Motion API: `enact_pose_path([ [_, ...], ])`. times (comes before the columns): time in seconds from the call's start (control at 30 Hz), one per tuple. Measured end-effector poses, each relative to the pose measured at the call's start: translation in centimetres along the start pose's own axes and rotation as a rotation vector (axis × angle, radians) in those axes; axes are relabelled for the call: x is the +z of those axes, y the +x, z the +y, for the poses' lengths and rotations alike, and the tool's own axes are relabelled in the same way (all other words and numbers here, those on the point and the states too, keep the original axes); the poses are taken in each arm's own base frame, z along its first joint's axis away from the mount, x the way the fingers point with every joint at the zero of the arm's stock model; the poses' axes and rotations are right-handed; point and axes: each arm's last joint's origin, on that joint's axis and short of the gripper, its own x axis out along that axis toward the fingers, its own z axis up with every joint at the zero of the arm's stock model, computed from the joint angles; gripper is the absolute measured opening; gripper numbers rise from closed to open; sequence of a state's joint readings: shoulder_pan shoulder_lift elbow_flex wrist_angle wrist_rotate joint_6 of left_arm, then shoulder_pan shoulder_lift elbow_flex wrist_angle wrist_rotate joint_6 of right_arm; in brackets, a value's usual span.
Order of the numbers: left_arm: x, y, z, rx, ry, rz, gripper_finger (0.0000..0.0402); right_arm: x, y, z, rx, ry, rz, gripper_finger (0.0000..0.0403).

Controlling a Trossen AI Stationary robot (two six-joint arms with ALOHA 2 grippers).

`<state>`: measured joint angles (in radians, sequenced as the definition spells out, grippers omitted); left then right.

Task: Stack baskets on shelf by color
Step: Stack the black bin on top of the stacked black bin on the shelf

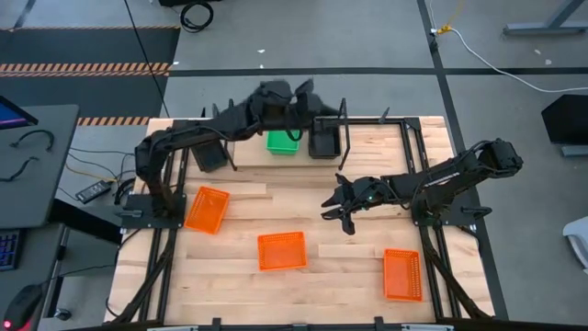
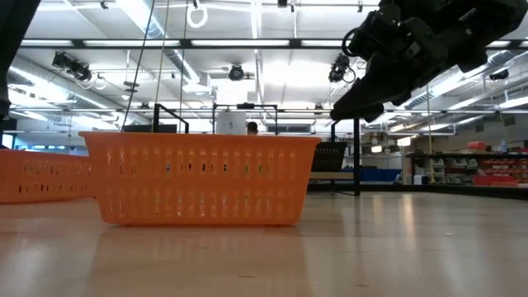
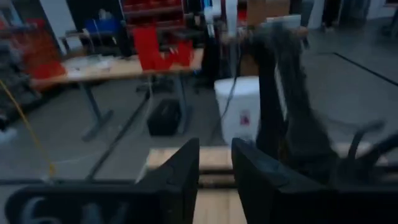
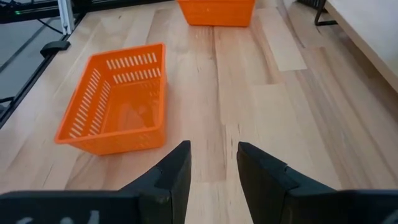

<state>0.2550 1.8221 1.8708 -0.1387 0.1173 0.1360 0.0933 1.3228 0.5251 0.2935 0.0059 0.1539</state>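
Observation:
The shelf stands along the table's far edge. On it a green basket rests between two black baskets. Three orange baskets sit on their bases on the table. My left gripper is high over the shelf's far side, pointing level to the right. Its fingers are open with nothing between them. My right gripper hovers open over the table's middle, above and beyond the centre orange basket.
Bare wood lies between the orange baskets and under my right gripper. The shelf's black upright frames rise at the far side. Beyond the table's right edge are a white bin and workbenches.

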Motion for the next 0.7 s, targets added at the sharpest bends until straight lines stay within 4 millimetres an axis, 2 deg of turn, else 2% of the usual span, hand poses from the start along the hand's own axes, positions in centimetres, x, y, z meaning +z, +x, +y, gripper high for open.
enact_pose_path([
  [0.07,-3.2,0.0,0.4,-0.029,-0.053,-0.038,0.0091,-0.1,0.0,0.0,0.000,-0.002,0.000,0.0135],
  [0.13,-5.7,-1.2,0.9,-0.032,-0.093,-0.139,0.0081,-0.1,0.0,0.0,-0.001,-0.002,-0.002,0.0135],
  [0.2,-7.3,-3.4,1.7,0.001,-0.111,-0.249,0.0072,-0.1,0.0,0.0,-0.001,-0.001,-0.001,0.0135],
  [0.3,-9.3,-7.7,2.7,0.063,-0.127,-0.242,0.0065,-0.1,0.0,0.0,-0.004,-0.001,-0.002,0.0135],
  [0.37,-10.5,-10.3,3.0,0.102,-0.131,-0.127,0.0065,0.0,0.0,-0.1,-0.004,-0.012,-0.012,0.0135],
  [0.5,-11.2,-15.3,2.6,0.212,-0.135,0.168,0.0071,0.2,0.0,-0.3,-0.041,-0.019,-0.029,0.0135],
  [0.6,-12.0,-18.5,1.8,0.333,-0.153,0.450,0.0076,0.2,0.0,-0.4,-0.054,-0.013,-0.030,0.0135],
  [0.7,-12.9,-20.7,1.2,0.433,-0.216,0.672,0.0081,0.2,0.0,-0.4,-0.051,-0.012,-0.031,0.0135],
])
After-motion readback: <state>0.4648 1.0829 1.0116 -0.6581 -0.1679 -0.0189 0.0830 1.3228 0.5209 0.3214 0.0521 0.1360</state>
